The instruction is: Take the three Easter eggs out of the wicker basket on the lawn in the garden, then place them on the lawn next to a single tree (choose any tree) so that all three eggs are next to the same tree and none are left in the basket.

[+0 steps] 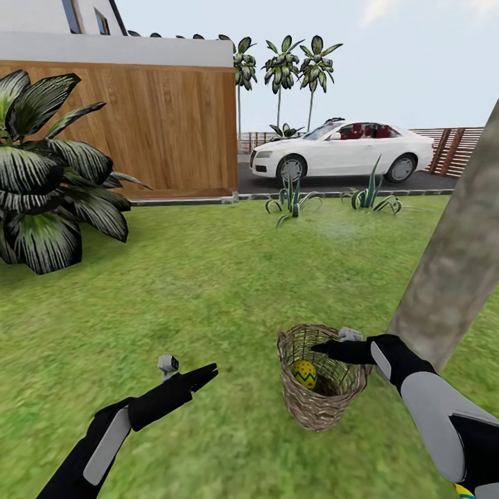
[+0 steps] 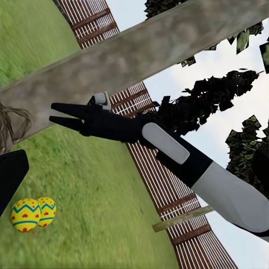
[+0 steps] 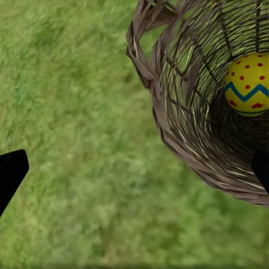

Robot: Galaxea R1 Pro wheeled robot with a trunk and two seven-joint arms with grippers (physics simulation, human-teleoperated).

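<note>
Standing: basket (image 1: 320,398) is upright on lawn (image 1: 208,291), mouth facing up.
Egg (image 1: 304,374): lying inside basket, long axis upright.
Right gripper (image 1: 320,346): hovering over rim, wide open, empty.
Left gripper (image 1: 210,373): wide open, empty.
Two eggs (image 2: 33,213): lying touching on grass.

Your left gripper (image 1: 208,375) and right gripper (image 1: 319,346), slim black tapered fingers, black wrists, a small grey camera pod on each, light grey oblong panels on your forearms, white-grey upper shells.

A wooden fence (image 1: 166,128) and white car (image 1: 343,151) stand under a pale sky, palms (image 1: 281,69) behind.
</note>
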